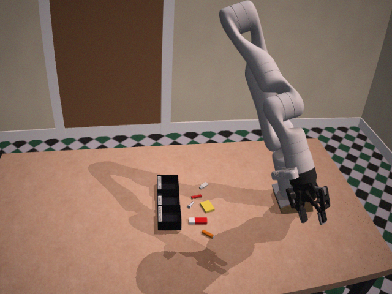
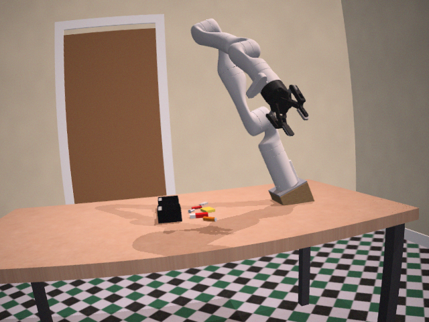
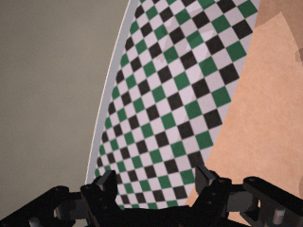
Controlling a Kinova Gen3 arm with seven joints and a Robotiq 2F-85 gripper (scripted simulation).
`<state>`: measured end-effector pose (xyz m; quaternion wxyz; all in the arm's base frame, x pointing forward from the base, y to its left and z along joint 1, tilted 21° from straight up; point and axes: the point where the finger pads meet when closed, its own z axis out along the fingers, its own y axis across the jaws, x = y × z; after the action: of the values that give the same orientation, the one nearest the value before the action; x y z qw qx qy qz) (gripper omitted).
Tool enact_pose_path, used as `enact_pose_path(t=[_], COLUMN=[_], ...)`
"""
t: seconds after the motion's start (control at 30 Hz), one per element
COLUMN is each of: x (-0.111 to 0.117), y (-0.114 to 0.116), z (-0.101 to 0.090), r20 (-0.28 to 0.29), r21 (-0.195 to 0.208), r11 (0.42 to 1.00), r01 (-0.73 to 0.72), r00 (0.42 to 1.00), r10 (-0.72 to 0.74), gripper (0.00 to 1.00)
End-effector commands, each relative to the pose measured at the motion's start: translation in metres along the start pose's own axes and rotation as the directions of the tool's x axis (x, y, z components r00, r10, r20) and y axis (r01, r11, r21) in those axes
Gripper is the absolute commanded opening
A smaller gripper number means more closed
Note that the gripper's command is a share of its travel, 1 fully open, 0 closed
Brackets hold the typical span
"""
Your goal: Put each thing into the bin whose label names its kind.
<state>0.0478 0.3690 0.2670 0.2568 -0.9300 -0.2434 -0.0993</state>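
Black two-finger gripper (image 1: 312, 217) hangs high at four o'clock, jaws partly spread, pinching nothing; six small things (image 1: 201, 209) wait unsorted beside the black three-compartment bin row (image 1: 169, 202).

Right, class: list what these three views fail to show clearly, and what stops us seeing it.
1. Bin labels: white strips in the top view, text too small.
2. Bin interiors: exterior view, walls hide them.
3. Small grey thing: kind unclear, too small.
4. Gripper: wrist view, base cut off at the bottom edge.

A brown door (image 2: 114, 114) stands behind the table (image 2: 312, 221).
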Motion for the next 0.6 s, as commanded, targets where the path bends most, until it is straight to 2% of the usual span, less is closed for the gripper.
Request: enact_pose_path(t=[0.0, 0.13, 0.2, 0.27, 0.43, 0.47, 0.57], x=[-0.004, -0.001, -0.001, -0.003, 0.0, -0.003, 0.018], y=[0.021, 0.043, 0.043, 0.052, 0.05, 0.058, 0.063], z=[0.03, 0.056, 0.056, 0.07, 0.071, 0.066, 0.057], r20=[0.015, 0.01, 0.01, 0.012, 0.008, 0.035, -0.014], r21=[-0.012, -0.015, -0.015, -0.013, -0.008, -0.017, -0.029], r11=[1.0, 1.0, 1.0, 1.0, 1.0, 0.999, 0.995], r01=[0.002, -0.003, -0.003, 0.002, 0.002, 0.05, -0.093], r00=[1.0, 1.0, 1.0, 1.0, 1.0, 0.998, 0.996], r10=[-0.001, 0.003, 0.003, -0.002, -0.002, -0.049, 0.093], gripper=[0.09, 0.09, 0.09, 0.09, 0.09, 0.09, 0.09])
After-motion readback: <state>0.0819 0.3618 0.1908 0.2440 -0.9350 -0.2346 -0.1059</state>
